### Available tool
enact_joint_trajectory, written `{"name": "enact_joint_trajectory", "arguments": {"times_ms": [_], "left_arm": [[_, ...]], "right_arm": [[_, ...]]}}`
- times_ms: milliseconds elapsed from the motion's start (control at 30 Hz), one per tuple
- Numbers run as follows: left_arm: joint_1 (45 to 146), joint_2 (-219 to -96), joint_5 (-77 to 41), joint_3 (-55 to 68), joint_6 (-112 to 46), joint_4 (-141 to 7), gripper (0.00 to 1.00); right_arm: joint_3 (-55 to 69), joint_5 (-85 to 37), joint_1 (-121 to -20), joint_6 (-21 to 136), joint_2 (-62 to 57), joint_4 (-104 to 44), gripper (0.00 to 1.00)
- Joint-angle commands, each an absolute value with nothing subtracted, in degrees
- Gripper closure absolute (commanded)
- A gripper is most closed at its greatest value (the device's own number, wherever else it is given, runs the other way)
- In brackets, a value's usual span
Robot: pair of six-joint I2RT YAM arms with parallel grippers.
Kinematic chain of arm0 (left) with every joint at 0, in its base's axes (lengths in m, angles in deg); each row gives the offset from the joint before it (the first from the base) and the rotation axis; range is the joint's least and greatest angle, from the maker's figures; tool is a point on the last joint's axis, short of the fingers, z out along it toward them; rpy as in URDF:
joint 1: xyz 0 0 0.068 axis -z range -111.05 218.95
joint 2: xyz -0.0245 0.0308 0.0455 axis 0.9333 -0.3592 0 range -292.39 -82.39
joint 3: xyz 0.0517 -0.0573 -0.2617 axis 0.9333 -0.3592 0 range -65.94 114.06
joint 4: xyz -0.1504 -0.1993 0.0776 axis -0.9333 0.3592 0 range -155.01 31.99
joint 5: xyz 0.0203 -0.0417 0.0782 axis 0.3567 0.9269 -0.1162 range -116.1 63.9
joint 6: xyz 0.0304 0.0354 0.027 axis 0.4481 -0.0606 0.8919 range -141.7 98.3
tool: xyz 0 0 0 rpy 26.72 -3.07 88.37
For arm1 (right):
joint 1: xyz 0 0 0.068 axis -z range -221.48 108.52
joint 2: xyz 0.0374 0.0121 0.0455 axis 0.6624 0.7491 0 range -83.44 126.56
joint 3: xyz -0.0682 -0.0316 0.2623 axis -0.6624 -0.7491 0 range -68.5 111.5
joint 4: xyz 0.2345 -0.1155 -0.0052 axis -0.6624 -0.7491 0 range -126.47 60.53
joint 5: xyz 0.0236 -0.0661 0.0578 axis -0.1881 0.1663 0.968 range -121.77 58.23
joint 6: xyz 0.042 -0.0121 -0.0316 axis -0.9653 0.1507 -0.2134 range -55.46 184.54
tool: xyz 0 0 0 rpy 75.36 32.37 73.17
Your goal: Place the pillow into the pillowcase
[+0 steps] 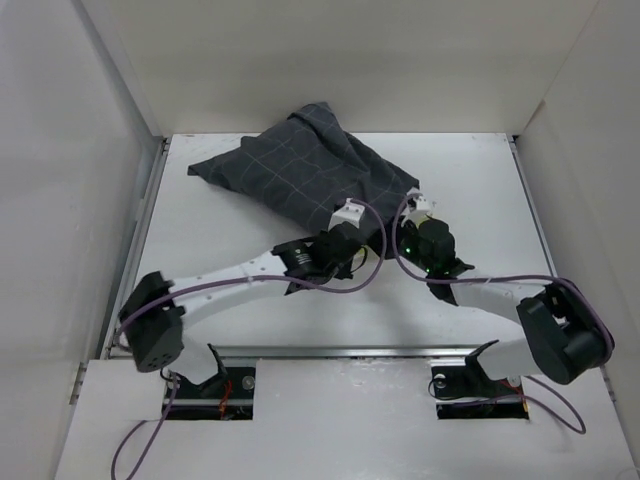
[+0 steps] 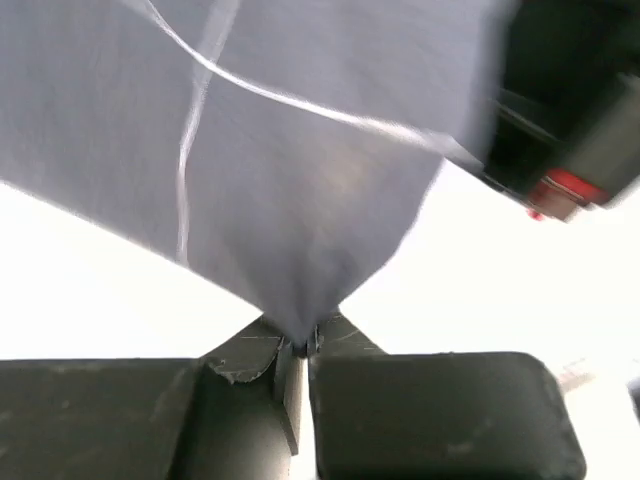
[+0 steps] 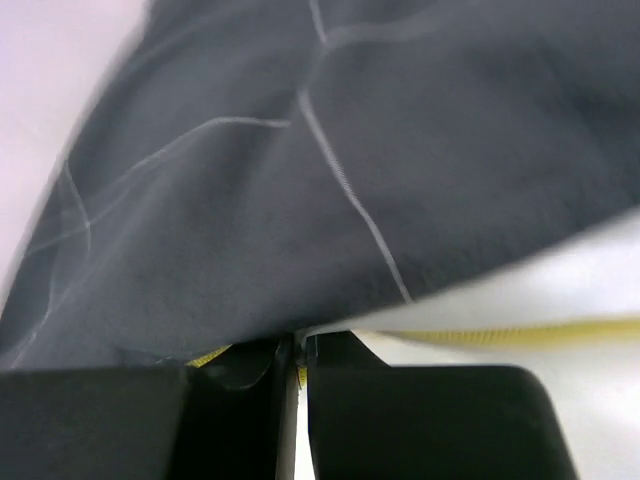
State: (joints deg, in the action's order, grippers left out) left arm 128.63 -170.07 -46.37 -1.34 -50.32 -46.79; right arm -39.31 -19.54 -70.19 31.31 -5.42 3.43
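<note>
Risks:
- Both grips sit on thin cloth at the near, open end of the pillowcase point(image 1: 300, 175). Each bite is small, taken at the very fingertips. A pull to stretch the mouth could slide the hem out of one pincer, and the opening would sag shut over the pillow point(image 3: 520, 330).
- In the right wrist view a sliver of yellow shows right at the jaw line, under the grey cloth. If the pillow's edge band is caught together with the hem, lifting the pillowcase would drag the pillow back out, not seat it deeper. I cannot tell for certain whether the yellow is pinched or only lies beside the jaws.
- The two pincers work close together at the same end of the pillowcase, with cables looped between them. Uneven pulls could twist the sack or foul a cable.

Pincer state:
- Left pincer point(image 2: 300, 345): jaws closed, only a thin gap, nipping a drawn-down fold of grey pillowcase cloth. Nothing else is in the grip.
- Right pincer point(image 3: 298, 345): jaws closed to a hairline, grey hem running into them, yellow trace as noted.

Location: the pillowcase is held up off the bench point(image 1: 480, 190) at its near end by both pincers. The pillow is judged mostly inside it, with only its yellow edge band showing at the mouth, next to the right pincer.
</note>
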Motion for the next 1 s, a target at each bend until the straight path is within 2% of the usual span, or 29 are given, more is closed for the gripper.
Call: {"name": "enact_joint_trajectory", "arguments": {"times_ms": [0,33,133,267,367,467,500,533,567,600,667,767,967], "left_arm": [[132.0,-161.7,-40.8,0.2,-48.9,-42.2,1.00],[132.6,-161.7,-39.4,1.2,-48.9,-40.8,1.00],[135.0,-161.1,-33.5,3.8,-47.9,-36.5,1.00],[136.1,-161.1,-22.2,4.4,-45.9,-35.4,1.00],[136.8,-161.1,-20.0,5.7,-45.9,-32.1,1.00],[136.8,-157.5,-21.3,6.5,-45.9,-33.9,1.00],[136.8,-156.8,-22.0,7.0,-45.9,-34.6,0.93],[136.8,-156.3,-23.6,7.0,-45.9,-34.6,0.61],[136.8,-155.6,-25.1,8.2,-46.4,-34.6,0.01],[136.8,-155.6,-26.5,8.2,-46.4,-34.6,0.00],[136.8,-154.6,-31.8,9.6,-46.9,-34.6,0.00],[134.9,-154.6,-36.6,10.3,-47.5,-34.6,0.00],[125.2,-156.5,-49.2,13.2,-51.0,-33.9,0.00]], "right_arm": [[-35.1,-28.1,-73.8,26.6,-4.0,25.4,1.00],[-33.3,-31.2,-75.8,26.6,-3.0,29.7,1.00],[-27.9,-38.1,-80.7,26.9,2.2,29.8,1.00],[-25.7,-39.9,-81.5,19.8,12.6,45.0,1.00],[-20.6,-42.5,-84.0,19.8,17.5,42.0,1.00],[-20.7,-42.7,-85.3,19.8,18.9,35.9,1.00],[-22.9,-39.8,-86.0,19.1,18.9,38.4,0.96],[-24.1,-38.1,-86.0,19.1,18.9,39.5,0.85],[-25.3,-37.0,-86.0,18.5,18.9,40.1,0.71],[-27.4,-35.9,-86.0,18.5,17.6,40.1,0.44],[-28.2,-35.9,-86.0,18.5,13.8,34.0,0.29],[-28.7,-37.0,-84.6,18.5,8.8,22.8,0.19],[-32.2,-37.1,-74.7,17.8,1.2,12.1,0.17]]}}
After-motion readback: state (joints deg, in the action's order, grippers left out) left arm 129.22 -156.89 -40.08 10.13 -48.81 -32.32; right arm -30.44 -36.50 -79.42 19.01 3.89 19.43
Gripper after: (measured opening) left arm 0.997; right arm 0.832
